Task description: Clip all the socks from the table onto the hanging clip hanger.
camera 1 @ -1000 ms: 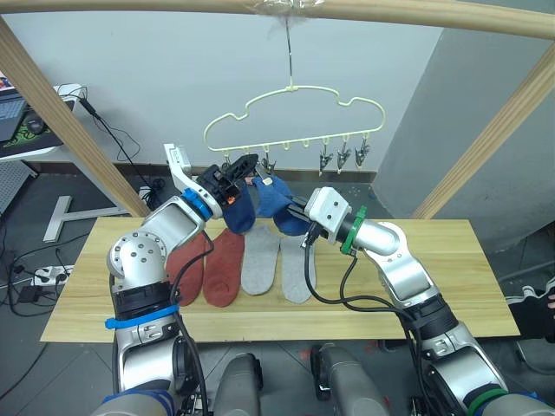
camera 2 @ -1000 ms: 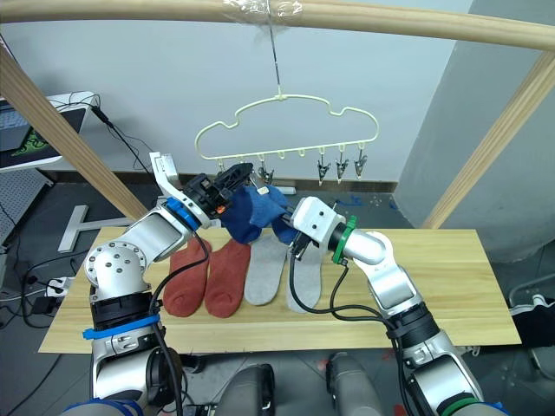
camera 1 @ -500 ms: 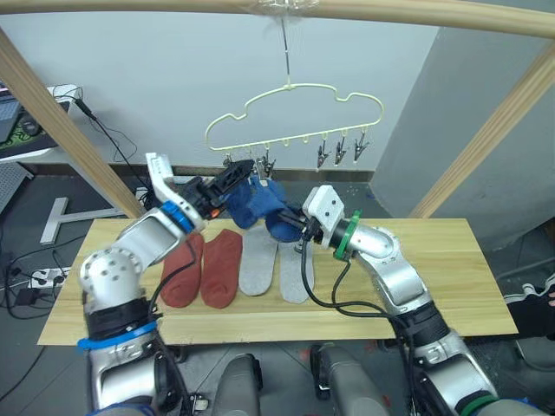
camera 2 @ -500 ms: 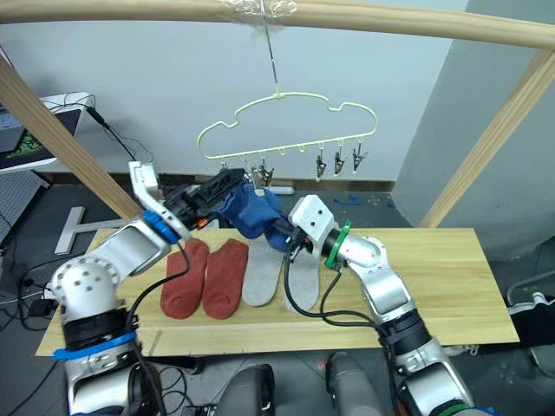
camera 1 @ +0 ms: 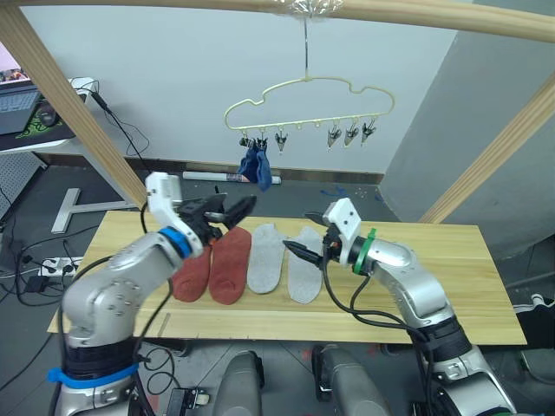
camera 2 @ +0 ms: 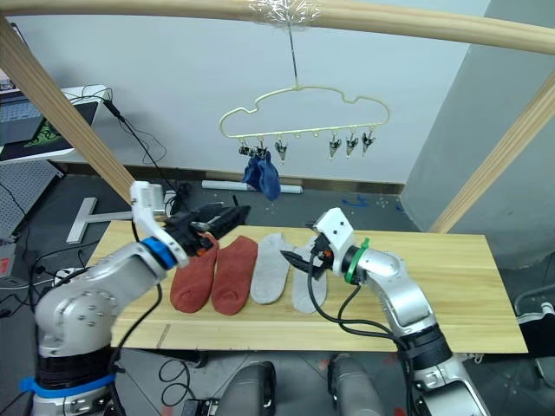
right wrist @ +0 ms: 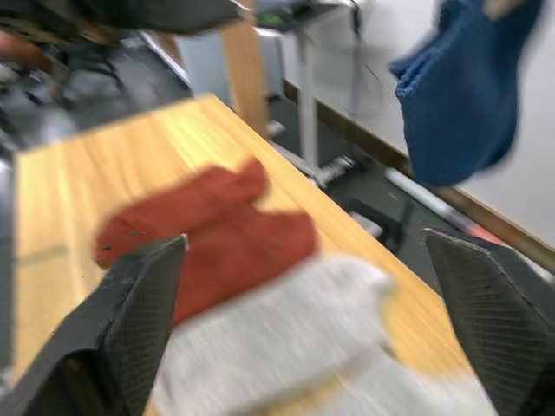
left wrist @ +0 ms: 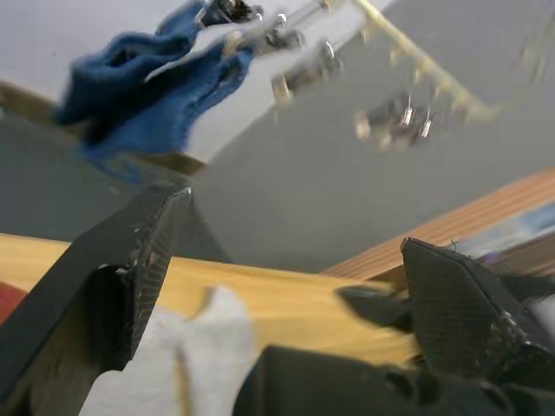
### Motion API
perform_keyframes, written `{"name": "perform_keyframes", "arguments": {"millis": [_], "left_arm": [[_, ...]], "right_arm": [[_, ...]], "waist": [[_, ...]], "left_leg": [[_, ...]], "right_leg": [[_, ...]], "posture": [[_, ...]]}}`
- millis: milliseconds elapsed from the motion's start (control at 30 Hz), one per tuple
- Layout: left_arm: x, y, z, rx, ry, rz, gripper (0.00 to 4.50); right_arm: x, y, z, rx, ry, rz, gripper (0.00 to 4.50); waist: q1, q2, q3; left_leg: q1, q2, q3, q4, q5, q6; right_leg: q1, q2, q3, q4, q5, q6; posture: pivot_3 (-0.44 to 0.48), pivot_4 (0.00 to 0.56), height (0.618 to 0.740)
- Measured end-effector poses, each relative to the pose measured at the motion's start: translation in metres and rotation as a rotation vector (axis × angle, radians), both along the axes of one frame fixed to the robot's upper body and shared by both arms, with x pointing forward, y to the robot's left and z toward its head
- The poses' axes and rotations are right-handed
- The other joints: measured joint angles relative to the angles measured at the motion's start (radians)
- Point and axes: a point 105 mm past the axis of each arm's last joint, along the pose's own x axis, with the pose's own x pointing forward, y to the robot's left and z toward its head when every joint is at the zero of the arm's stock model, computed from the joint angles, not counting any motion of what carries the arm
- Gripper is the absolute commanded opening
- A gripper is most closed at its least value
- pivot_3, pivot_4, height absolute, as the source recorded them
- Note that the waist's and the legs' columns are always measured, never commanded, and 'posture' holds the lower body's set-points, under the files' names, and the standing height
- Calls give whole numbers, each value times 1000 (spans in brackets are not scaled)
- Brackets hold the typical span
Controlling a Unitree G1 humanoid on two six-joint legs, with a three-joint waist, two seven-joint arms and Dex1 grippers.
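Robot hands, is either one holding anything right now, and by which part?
Nothing is held. Left hand and right hand are both open and empty above the table.

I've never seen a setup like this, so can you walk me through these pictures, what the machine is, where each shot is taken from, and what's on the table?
This is a humanoid robot with two arms. The two wide pictures come from cameras in its head, looking down over its arms. The two close-ups come from cameras on its wrists, looking out between black fingers.

On the wooden table lie two rust-red socks and two light grey socks, side by side.

Above hangs a pale-yellow clip hanger on a wooden pole. The blue socks dangle from its left clips; the other clips are bare.

The left gripper and right gripper are both open, holding nothing, above the table.
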Motion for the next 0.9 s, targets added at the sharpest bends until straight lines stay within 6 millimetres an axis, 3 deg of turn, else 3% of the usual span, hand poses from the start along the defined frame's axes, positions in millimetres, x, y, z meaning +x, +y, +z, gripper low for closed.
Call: {"name": "perform_keyframes", "arguments": {"millis": [100,233,400,533,800,900], "left_arm": [[1,-22,2,121,-150,-51,3786],[17,-45,0,108,-271,-4,2578],[43,-56,-6,123,-319,71,2578],[58,-61,-3,138,-360,118,2578],[80,-58,-24,214,-338,210,2578],[89,-60,-15,212,-365,225,2578]], "right_arm": [[-6,-7,7,-13,-25,15,4500],[-12,-34,30,-11,-62,15,4500],[-21,-37,67,72,-125,36,4500],[-17,-35,80,82,-158,12,4500],[-12,-31,97,102,-195,-5,4500],[-12,-30,103,102,-206,2,4500]], "waist": [[-4,0,0],[2,0,-1],[-10,0,-1],[-11,0,-1],[-12,0,-1],[-13,0,-1]], "left_leg": [[0,1,0,-1,0,0],[-3,0,0,1,0,0],[-3,1,0,1,0,0],[-3,1,-1,1,0,1],[-6,0,-1,1,0,1],[-7,0,-2,2,0,1]], "right_leg": [[-1,2,0,1,0,-1],[-1,1,0,-1,0,0],[0,3,0,-4,2,2],[0,3,0,-3,2,2],[-1,3,-1,-6,3,3],[-1,3,-1,-6,3,4]], "posture": [[3,216,740],[-24,218,740],[-57,216,740],[-87,218,740],[-104,221,740],[-110,226,740]]}}
